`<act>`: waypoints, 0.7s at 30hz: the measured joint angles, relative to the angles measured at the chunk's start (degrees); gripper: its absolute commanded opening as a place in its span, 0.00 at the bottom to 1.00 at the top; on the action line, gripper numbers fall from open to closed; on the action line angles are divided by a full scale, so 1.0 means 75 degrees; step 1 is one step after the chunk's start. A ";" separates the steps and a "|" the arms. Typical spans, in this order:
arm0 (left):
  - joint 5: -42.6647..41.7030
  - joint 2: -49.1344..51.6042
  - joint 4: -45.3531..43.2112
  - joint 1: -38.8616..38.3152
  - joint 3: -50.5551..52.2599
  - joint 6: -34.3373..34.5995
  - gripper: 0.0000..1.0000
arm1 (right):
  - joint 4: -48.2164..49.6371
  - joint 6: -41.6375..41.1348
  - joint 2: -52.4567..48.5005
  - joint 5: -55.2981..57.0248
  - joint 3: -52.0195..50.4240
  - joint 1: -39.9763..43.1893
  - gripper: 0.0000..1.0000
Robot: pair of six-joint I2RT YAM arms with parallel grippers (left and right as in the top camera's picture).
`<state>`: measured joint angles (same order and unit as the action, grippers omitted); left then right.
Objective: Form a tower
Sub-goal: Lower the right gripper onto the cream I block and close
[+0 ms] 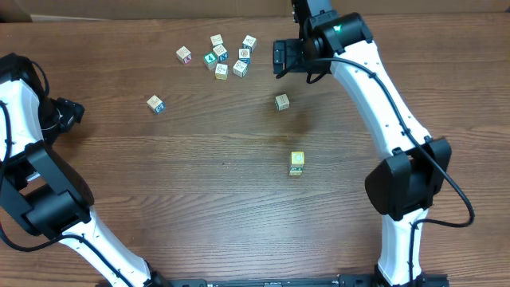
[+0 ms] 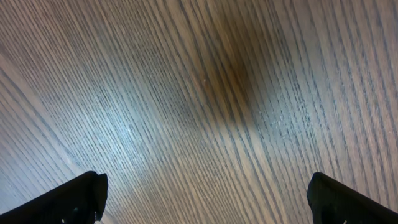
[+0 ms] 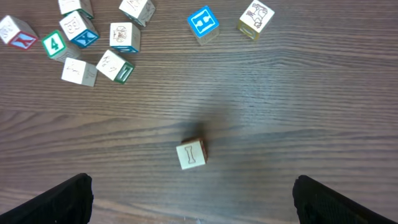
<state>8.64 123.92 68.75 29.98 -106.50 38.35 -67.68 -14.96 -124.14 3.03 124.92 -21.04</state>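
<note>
Wooden tower point(image 1: 296, 163) stands apart from loose cubes point(image 1: 221, 54); left tool point(image 2: 205, 193), right tool point(image 3: 193, 194) gape wide.

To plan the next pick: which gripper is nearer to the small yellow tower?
Right. The right gripper is beyond the tower, by the cube cluster; the left gripper is much farther off, at the robot's left.

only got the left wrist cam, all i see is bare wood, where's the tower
Observer: The tower stands on the right half of the table, apart from the other cubes.
Operator: any loose cubes around
Observer: Yes, a cluster of cubes sits at the far side.
Operator: right gripper holding one
Observer: No, the right gripper is open and empty.
</note>
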 measured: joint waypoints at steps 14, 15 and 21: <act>0.0000 0.0000 0.0003 0.0000 0.0000 0.0000 1.00 | 0.0402 0.0000 -0.0134 -0.0003 -0.0029 0.0000 1.00; 0.0003 0.0000 0.0003 0.0000 0.0000 0.0000 1.00 | 0.0437 0.0000 -0.0149 0.0000 -0.0029 0.0000 1.00; 0.0003 0.0000 0.0003 0.0000 0.0000 0.0000 1.00 | 0.0545 0.0000 -0.0533 -0.0003 -0.0029 0.0000 0.99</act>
<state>8.67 123.92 68.77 29.98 -106.50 38.35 -63.59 -14.96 -128.14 3.01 124.70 -21.04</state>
